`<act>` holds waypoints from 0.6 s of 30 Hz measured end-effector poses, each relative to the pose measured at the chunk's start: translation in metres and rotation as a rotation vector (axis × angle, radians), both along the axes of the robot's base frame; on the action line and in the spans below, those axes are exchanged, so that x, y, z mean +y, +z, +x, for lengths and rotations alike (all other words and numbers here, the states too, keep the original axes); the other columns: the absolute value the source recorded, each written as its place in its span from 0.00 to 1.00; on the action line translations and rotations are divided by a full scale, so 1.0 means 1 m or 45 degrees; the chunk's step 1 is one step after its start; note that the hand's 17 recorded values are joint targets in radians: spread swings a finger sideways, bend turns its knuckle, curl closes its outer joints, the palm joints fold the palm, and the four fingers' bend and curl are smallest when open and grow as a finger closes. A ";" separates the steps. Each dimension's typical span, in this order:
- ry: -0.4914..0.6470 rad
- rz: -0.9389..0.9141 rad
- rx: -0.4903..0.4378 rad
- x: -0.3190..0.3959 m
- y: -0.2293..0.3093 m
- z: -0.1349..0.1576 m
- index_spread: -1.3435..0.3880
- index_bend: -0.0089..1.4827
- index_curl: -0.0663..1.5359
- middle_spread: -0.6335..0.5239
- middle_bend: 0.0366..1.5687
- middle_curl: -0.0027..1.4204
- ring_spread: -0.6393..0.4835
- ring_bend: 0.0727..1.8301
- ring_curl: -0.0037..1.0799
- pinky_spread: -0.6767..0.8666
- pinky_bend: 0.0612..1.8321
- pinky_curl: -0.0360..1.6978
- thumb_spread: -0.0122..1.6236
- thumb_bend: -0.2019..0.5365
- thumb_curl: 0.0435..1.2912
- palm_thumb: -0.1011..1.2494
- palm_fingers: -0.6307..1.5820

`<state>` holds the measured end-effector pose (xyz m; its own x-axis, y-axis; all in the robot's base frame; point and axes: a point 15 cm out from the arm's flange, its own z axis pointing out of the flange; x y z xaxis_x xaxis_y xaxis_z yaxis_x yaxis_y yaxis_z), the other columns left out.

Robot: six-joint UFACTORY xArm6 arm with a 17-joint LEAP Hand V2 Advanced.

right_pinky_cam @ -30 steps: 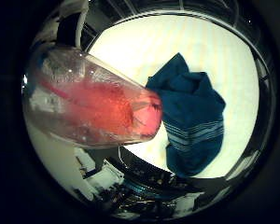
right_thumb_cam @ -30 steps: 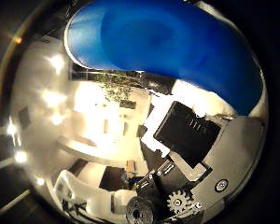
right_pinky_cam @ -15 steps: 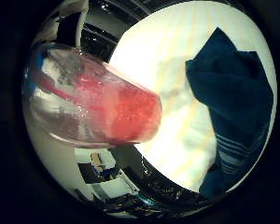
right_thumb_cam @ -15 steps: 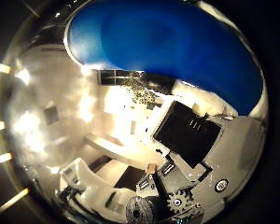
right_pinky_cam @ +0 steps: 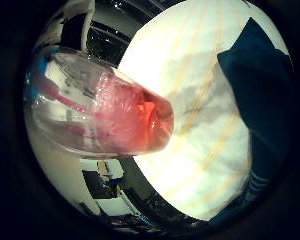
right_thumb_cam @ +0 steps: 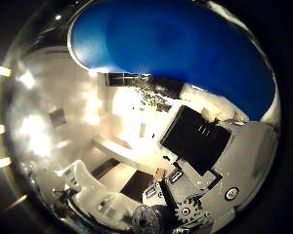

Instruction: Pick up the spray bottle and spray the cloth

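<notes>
The white table point(right_pinky_cam: 200, 150), faintly striped, spreads widest below the palm and carries everything else. On it, well off to one side of the hand and clear of the bottle's base, lies the dark blue cloth point(right_pinky_cam: 262, 115), rumpled, with pale stripes near one end; it looks soft and limp, likely to soak up spray without shifting. Closer in, the spray bottle point(right_pinky_cam: 97, 117) fills much of the little-finger-side view, so it sits right against the palm and off the table, its clear body lying across the view with red liquid pooled toward the rounded base. Its blue head point(right_thumb_cam: 185, 53) arches large over the thumb-side view, again very near. The hand point(right_thumb_cam: 210, 165) shows there only as white and black blocks and a small gear; whether its fingers are wrapped round the bottle cannot be told from these views, though the bottle's closeness suggests it is carried. The bottle is judged light, being only part full, with smooth plastic walls that may slip or dent under a hard squeeze; the firmest hold would be round the neck just under the head, leaving the trigger reachable.
</notes>
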<state>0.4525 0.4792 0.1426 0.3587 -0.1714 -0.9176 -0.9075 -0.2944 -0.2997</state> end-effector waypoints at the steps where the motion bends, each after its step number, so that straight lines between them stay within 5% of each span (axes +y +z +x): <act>1: 0.005 -0.002 0.000 0.002 -0.003 0.000 0.67 0.80 0.49 0.50 0.87 0.41 0.43 0.80 0.57 0.34 0.50 0.89 0.62 0.26 0.56 0.86 0.82; 18: 0.026 -0.029 0.033 0.008 -0.037 0.000 0.68 0.80 0.49 0.50 0.87 0.41 0.44 0.79 0.56 0.34 0.50 0.86 0.63 0.25 0.55 0.82 0.83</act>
